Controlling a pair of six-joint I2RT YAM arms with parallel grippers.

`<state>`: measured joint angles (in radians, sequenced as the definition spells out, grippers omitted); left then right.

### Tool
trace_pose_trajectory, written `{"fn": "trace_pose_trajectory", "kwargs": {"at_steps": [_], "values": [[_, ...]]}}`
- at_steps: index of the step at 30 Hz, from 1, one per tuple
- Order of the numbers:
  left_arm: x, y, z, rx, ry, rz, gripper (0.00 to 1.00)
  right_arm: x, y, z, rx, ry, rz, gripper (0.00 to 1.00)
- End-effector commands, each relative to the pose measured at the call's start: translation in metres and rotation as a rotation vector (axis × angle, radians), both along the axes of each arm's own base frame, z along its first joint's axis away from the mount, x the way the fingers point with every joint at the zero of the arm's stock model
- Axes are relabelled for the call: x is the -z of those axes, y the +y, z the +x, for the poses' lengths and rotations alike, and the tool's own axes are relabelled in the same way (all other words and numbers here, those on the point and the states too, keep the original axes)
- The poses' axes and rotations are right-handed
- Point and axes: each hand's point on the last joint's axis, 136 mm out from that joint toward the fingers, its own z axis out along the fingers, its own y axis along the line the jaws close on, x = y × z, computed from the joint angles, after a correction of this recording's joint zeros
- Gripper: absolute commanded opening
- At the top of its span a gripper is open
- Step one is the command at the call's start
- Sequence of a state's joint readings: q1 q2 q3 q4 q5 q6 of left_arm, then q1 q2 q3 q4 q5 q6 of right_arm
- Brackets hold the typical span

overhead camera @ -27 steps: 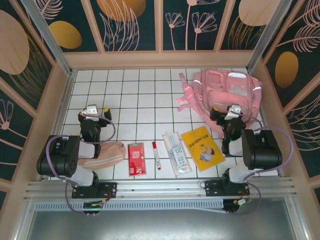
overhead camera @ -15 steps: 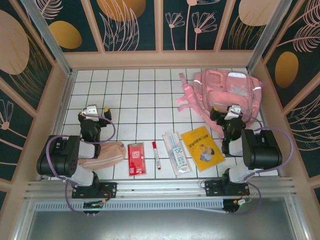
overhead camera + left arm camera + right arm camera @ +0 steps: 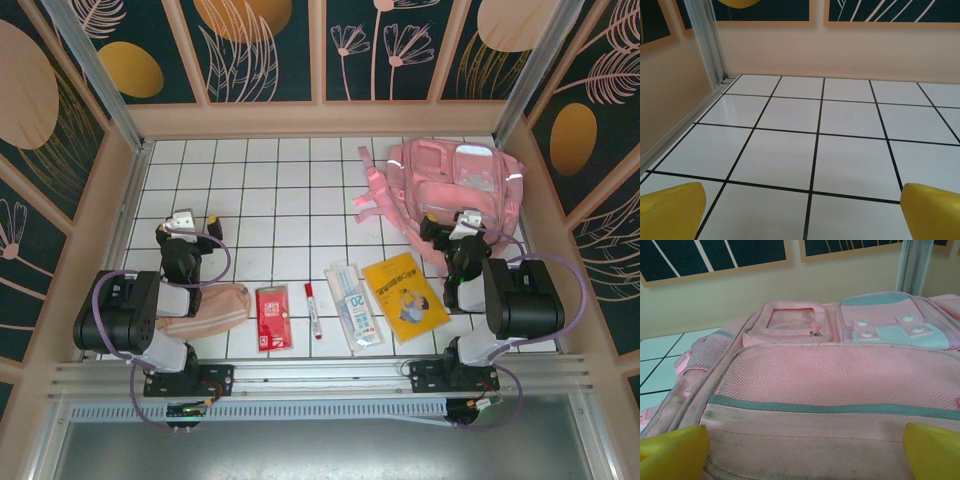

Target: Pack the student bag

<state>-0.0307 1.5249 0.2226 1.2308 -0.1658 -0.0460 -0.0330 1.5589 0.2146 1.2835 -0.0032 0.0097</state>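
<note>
Top external view: nothing has shifted over the last sec. Both arms sit where they were and no item has moved, so packing hasn't begun. Student bag [image 3: 455,185] lies flat at the far right of the desk [image 3: 280,190], front pockets up, straps trailing toward centre. Can't tell if the main compartment is open. Right end effector [image 3: 450,224] hovers at the bag's near edge, fingers apart, holding nothing. Right wrist view agrees: yellow pads [image 3: 672,450] sit wide at the bottom corners w/ pink mesh pocket and grey strip between them, no fabric pinched. Left end effector [image 3: 196,220] is over bare tile on the left, well apart from the bag, also spread wide & empty. In left wrist view its pads [image 3: 932,212] sit at the frame corners, tiles ahead. Along the near edge, L to R: peach pouch [image 3: 215,305] partly under the left arm, red booklet [image 3: 272,317], red marker [image 3: 313,308], clear packet [image 3: 353,305] marked 20, yellow book [image 3: 405,295]. All are outside the bag. Judgement: idle start pose, task approx at zero. Next move prob. means opening the bag. Right arm is best placed for that, left arm is nearest the pouch.
</note>
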Motion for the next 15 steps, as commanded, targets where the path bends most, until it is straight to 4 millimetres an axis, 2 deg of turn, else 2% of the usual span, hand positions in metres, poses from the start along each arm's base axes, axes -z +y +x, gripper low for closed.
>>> {"fn": "trace_pose_trajectory", "kwargs": {"at_steps": [1,9,10,12,15], "values": [[-0.018,0.003,0.004,-0.016,-0.069,-0.025,0.99,-0.01,0.002,0.004,-0.014,-0.036,0.006,0.99],[-0.019,0.003,0.004,-0.017,-0.074,-0.025,0.99,-0.013,0.002,0.003,-0.014,-0.044,0.009,0.99],[-0.025,0.001,0.005,-0.003,-0.083,-0.019,0.99,-0.017,0.002,0.003,-0.011,-0.044,0.01,0.99],[-0.033,-0.016,0.016,0.09,-0.009,-0.005,0.99,-0.033,0.001,0.003,-0.003,-0.043,0.005,0.99],[-0.056,-0.017,0.027,0.059,0.071,-0.157,0.99,-0.059,-0.016,0.003,0.11,-0.003,0.158,0.99]]}}
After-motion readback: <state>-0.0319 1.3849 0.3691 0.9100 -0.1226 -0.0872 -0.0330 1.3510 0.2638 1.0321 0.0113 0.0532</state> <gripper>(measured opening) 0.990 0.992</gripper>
